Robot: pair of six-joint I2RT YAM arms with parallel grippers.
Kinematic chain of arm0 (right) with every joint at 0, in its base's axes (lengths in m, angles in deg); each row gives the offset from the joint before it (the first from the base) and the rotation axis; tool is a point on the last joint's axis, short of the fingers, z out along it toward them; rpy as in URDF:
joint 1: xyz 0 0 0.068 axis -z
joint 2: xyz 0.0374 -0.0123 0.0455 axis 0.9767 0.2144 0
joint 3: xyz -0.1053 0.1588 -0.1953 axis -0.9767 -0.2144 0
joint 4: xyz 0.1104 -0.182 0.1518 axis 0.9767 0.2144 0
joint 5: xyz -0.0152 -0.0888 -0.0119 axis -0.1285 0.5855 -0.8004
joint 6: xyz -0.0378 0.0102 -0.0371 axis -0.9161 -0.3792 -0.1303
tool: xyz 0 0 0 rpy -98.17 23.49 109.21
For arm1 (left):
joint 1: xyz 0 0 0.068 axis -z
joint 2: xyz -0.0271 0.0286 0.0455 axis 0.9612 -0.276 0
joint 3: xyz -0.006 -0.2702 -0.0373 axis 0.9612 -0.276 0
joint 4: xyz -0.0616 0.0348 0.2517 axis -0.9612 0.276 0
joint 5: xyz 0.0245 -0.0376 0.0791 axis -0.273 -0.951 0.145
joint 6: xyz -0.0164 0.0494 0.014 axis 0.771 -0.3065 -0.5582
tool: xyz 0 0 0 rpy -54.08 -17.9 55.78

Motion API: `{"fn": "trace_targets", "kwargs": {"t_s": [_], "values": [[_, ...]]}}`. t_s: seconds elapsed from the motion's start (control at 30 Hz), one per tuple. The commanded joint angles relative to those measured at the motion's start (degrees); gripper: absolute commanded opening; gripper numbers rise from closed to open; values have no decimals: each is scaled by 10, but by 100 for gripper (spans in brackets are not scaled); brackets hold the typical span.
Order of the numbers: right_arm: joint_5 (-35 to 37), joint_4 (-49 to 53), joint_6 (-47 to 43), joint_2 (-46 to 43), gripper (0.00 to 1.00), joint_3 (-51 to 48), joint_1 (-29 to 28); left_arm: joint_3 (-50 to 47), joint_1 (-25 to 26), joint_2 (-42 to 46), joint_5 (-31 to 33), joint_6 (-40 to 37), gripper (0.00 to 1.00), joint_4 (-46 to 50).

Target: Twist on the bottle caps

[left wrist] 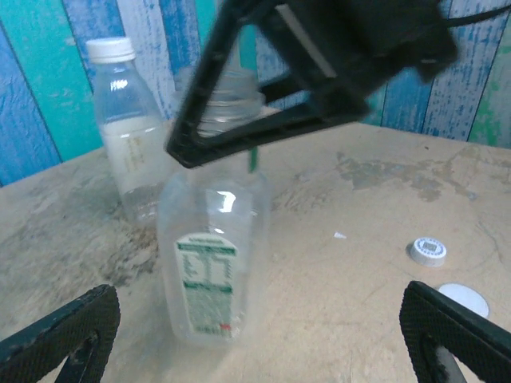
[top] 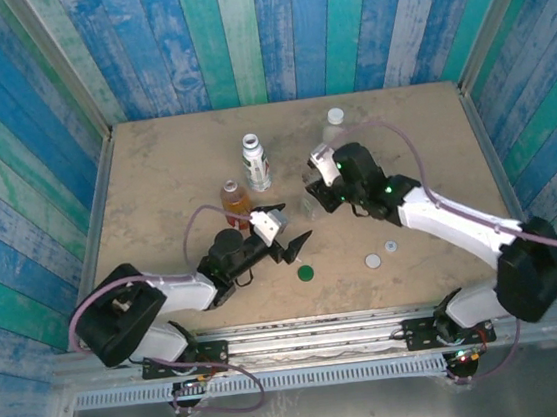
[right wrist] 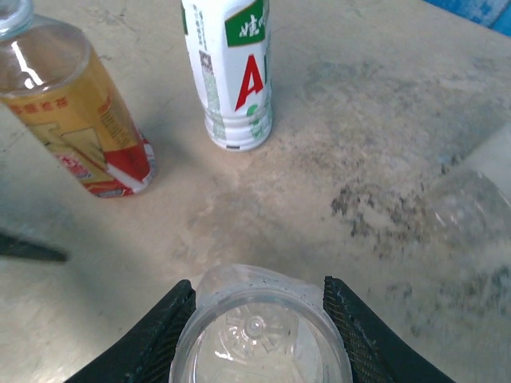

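Right gripper [right wrist: 259, 323] was clamped on the neck of an uncapped clear bottle [left wrist: 211, 263], which was held just off the table [top: 422, 142]. Left gripper [top: 289, 232] was spread wide and empty, near that bottle. A dark green cap [top: 305, 273], a pale cap [top: 373, 259] and a second pale cap [top: 392, 247] were laid loose nearer the arm bases. The white-labelled bottle [top: 255, 163] and the amber bottle [top: 234, 201] were stood to the left, and a capped clear bottle [top: 335, 119] at the rear.
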Motion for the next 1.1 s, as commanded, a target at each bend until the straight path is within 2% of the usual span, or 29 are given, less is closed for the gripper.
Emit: {"fn": "trace_targets", "kwargs": {"t_s": [0.0, 0.07, 0.3, 0.67, 0.8, 1.07], "values": [[85, 39, 79, -55, 35, -42, -27, 21, 2, -54, -43, -18, 94, -63], [87, 57, 103, -83, 35, -59, -35, 28, 7, -84, -60, -37, 94, -76], [104, 55, 113, -109, 37, -107, -53, 36, 16, -186, -93, -17, 100, -210], [104, -3, 104, -64, 36, -123, -61, 80, 45, -296, -100, -6, 91, -280], [97, -12, 106, -62, 36, -127, -62, 89, 46, -329, -80, 9, 86, -314], [74, -14, 111, -62, 36, -135, -62, 114, 46, -365, -67, 13, 76, -308]]}}
